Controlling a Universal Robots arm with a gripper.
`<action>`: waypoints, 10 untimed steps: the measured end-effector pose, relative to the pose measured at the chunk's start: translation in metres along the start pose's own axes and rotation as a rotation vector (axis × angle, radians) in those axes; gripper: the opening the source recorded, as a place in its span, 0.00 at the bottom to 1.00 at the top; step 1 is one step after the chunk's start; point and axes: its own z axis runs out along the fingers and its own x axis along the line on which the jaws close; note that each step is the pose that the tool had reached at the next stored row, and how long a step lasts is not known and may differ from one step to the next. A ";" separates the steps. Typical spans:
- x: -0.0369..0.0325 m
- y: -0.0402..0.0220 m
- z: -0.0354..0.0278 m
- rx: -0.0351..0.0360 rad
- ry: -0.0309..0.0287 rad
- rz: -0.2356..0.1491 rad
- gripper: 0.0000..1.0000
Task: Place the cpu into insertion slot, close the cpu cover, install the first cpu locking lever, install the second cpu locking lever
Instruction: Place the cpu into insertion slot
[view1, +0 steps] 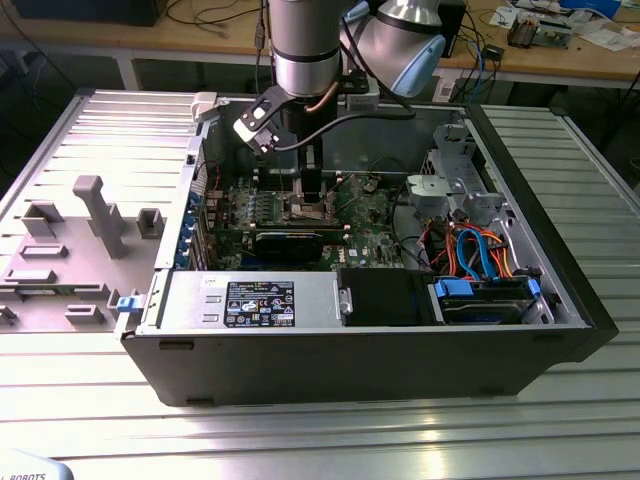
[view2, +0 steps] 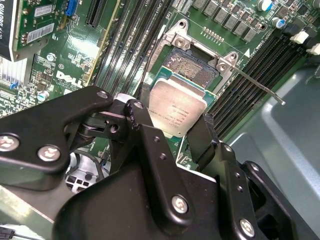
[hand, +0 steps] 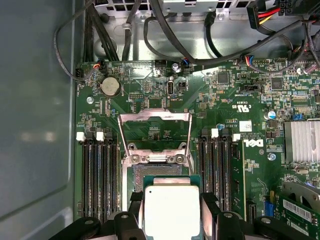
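Observation:
My gripper (hand: 171, 214) is shut on the cpu (hand: 171, 207), a flat square chip with a silver-grey top. Black fingers (hand: 133, 220) press on two opposite edges of it. In both wrist views the cpu (view2: 178, 111) hangs over the near part of the insertion slot (view2: 192, 67), whose dark pin field (hand: 156, 172) still shows beyond the chip. Whether it touches the slot I cannot tell. The cpu cover (hand: 155, 118), a thin metal frame, stands swung open past the slot. A locking lever (view2: 260, 88) juts out sideways, unlatched. In the exterior view my gripper (view1: 312, 192) reaches down into the open computer case.
Long black memory slots (hand: 102, 175) flank the socket on both sides. A finned heatsink (hand: 302, 141) and expansion cards (view1: 290, 244) lie nearby. The case (view1: 360, 350) also holds a power supply (view1: 250, 300) and drive cables (view1: 480, 250). A grey fixture tray (view1: 80, 240) sits at the exterior view's left.

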 end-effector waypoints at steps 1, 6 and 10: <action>0.0000 0.0000 0.0000 0.0000 0.0001 0.000 0.54; 0.0004 0.0000 0.0005 -0.0005 -0.0010 0.016 0.54; 0.0012 -0.0001 0.0017 -0.0005 -0.0019 0.023 0.54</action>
